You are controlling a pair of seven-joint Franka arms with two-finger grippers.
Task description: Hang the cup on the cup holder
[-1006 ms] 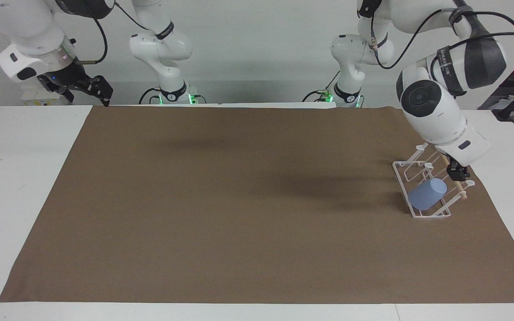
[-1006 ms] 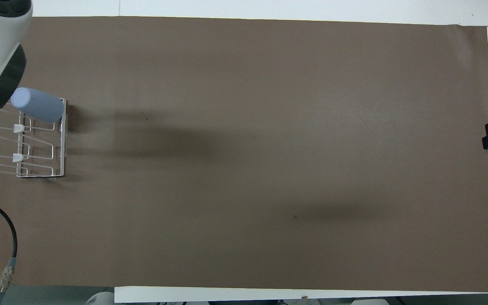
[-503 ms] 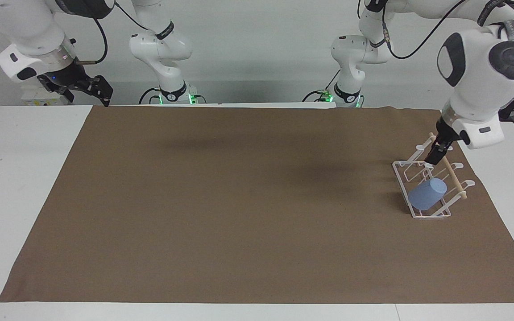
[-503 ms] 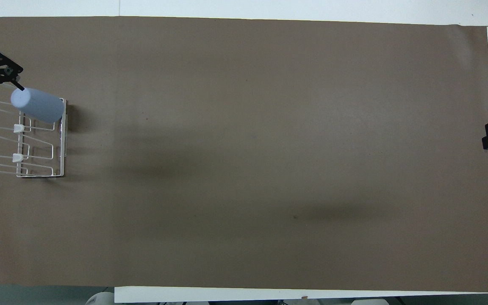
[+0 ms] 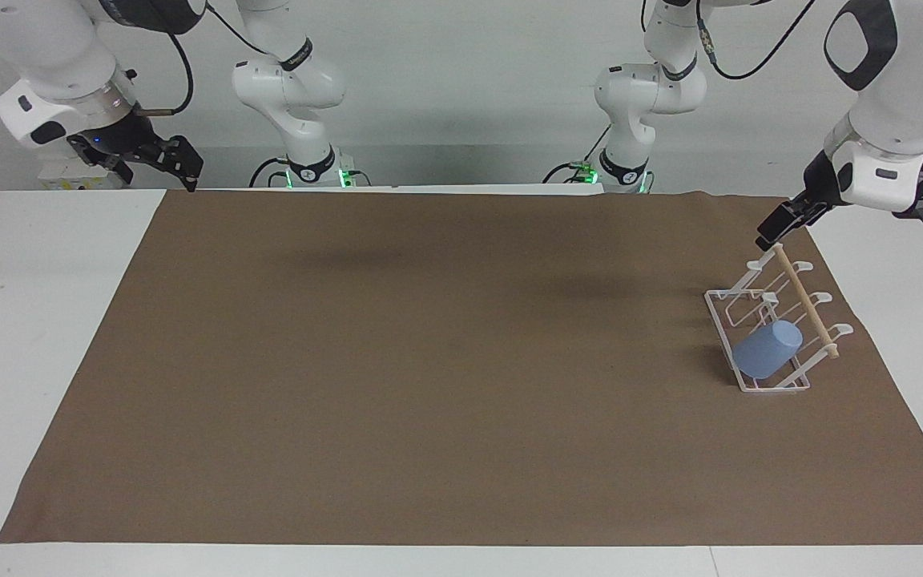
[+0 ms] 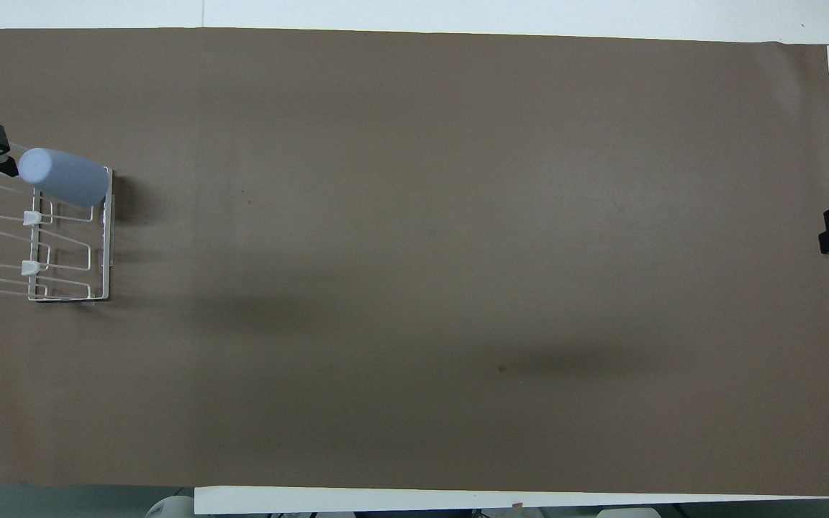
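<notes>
R gripper (image 5: pixel 177 164): parked above table edge at R arm's end, jaws apart, empty, waiting. Light-blue cup (image 5: pixel 767 349): hung tilted on slanted prong of white wire cup holder (image 5: pixel 719 316), at L arm's end of brown mat (image 5: pixel 429 361). L gripper (image 5: pixel 774 227): raised just above end of wooden dowel (image 5: pixel 808 303), jaws apart, empty.

Risk: low retreat path could clip dowel, shift rack, tip cup off prong.

Vs 0.5 s ago: L gripper lifted clear of rack; cup, rack unmoved.
</notes>
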